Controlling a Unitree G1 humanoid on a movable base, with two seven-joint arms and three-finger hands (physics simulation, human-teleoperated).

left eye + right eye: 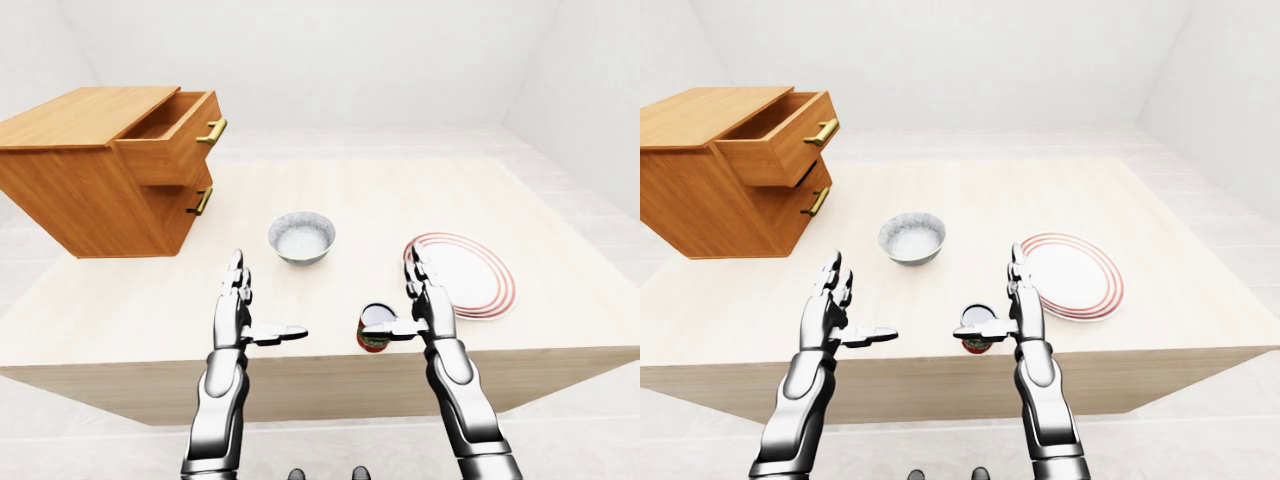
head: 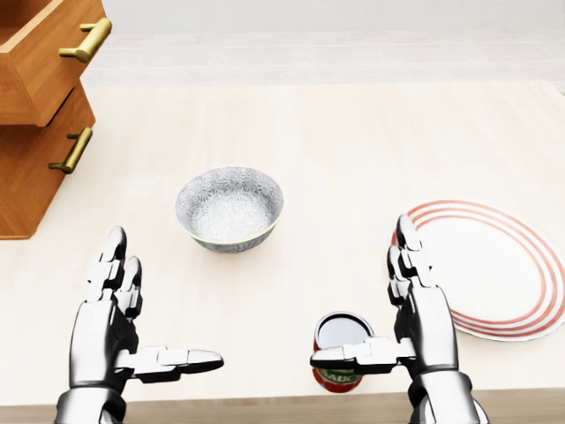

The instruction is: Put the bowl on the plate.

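Observation:
A grey patterned bowl (image 2: 229,209) stands upright and empty on the pale wooden table (image 2: 353,141), left of centre in the head view. A white plate (image 2: 499,269) with red rings lies flat at the right. My left hand (image 2: 163,305) hovers open below and left of the bowl, fingers up, thumb pointing right. My right hand (image 2: 362,296) is open too, just left of the plate's rim. Its thumb reaches over a red sauce can (image 2: 342,332) without closing on it. Neither hand touches the bowl or holds anything.
A wooden drawer cabinet (image 1: 100,165) sits on the table at the upper left, its top drawer (image 1: 175,135) pulled open, brass handles facing right. The red can stands near the table's bottom edge (image 1: 320,375). White floor and walls surround the table.

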